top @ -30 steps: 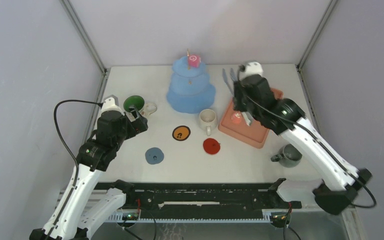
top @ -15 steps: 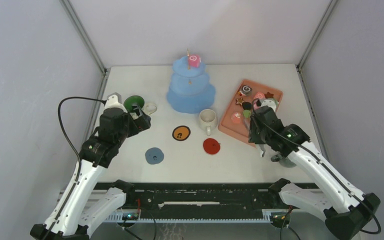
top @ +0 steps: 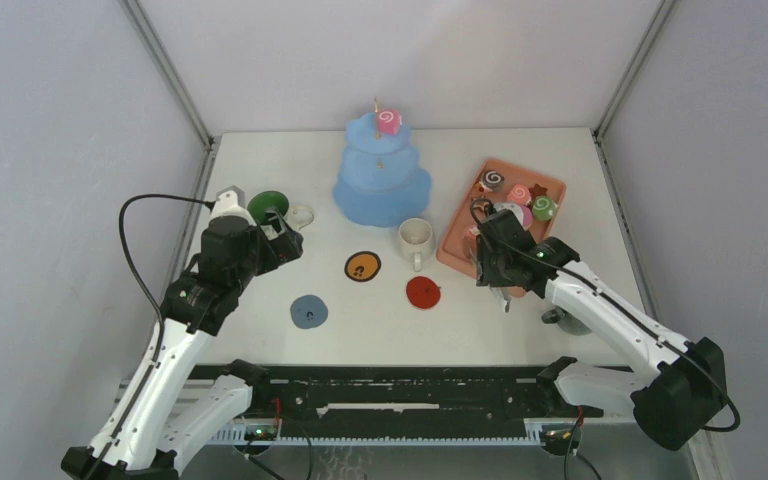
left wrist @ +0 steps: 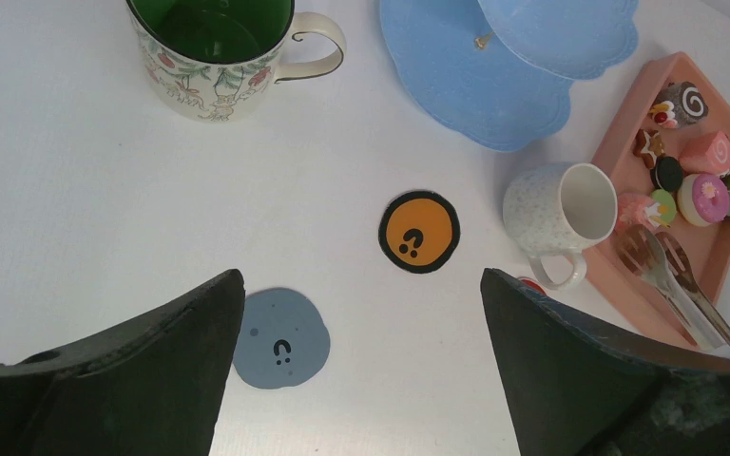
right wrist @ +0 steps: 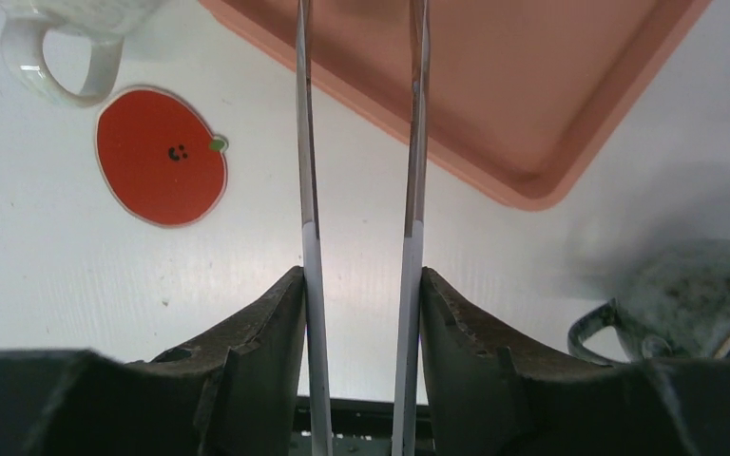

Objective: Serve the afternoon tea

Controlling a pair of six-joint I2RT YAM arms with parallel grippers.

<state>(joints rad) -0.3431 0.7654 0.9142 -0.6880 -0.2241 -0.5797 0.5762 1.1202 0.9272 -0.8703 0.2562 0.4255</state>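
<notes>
I'm seeing bright, even light; tongs (right wrist: 306, 142) between the jaws are glinting, soft shadow pooling by the grey mug (right wrist: 684, 294) rightward.

The white table (top: 290, 170) carries a blue tiered stand (top: 382, 185) near its far edge. Left of the stand sits a green mug (top: 270, 207). Just in front stands a cream mug (top: 415, 238). To the right lies a salmon tray (right wrist: 532, 76). Nearer the arms lie an orange coaster (top: 363, 266), a grey-blue coaster (top: 309, 311), a red coaster (top: 423, 292) and a grey mug (right wrist: 694, 294).
</notes>
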